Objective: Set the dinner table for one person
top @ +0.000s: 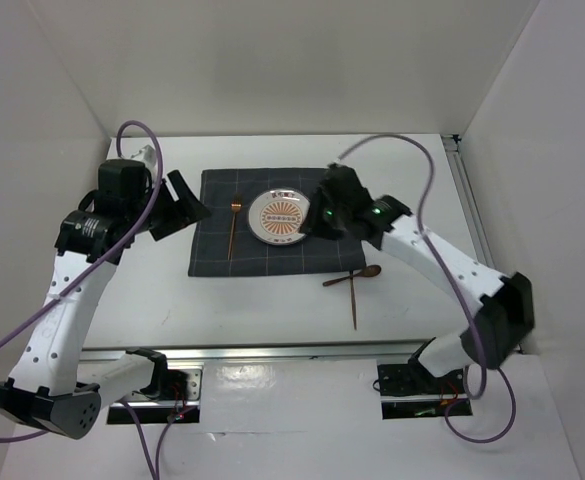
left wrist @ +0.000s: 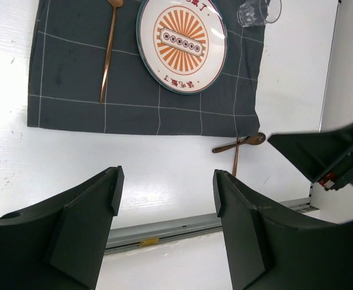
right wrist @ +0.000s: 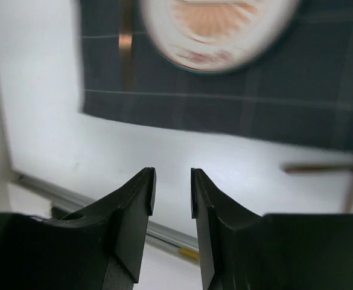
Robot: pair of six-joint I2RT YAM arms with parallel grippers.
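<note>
The counter (top: 272, 310) is carrying a dark checked mat (top: 212, 250) at its centre. A patterned plate (top: 277, 215) is sitting on the mat. A copper fork (top: 234, 225) is lying just beside it on the left, long axis running far to near. A clear glass (left wrist: 257, 11) is standing at the mat's far right corner.

Two pieces are lying off the mat on bare counter, just beyond its near right corner: a brown wooden spoon (top: 357, 276) and a thin straight utensil (top: 354, 305), crossing each other. The spoon's long axis is running roughly left to right, bowl to the right. The thin utensil is pointing toward the near edge.

The right fingers (right wrist: 134, 211) are hanging over the right part of the mat beside the plate, parted by a narrow gap and grasping nothing. From there the crossed pair is lying toward the near edge and slightly right. The left fingers (left wrist: 95, 211) are spread wide and empty, hovering off the mat's left edge, well apart from the pair.

Judgement: the right fingers are the nearer set, and a pick would call for turning them across the chosen handle.

The plate's rim is bearing red characters, too small to read. No brand is showing.
</note>
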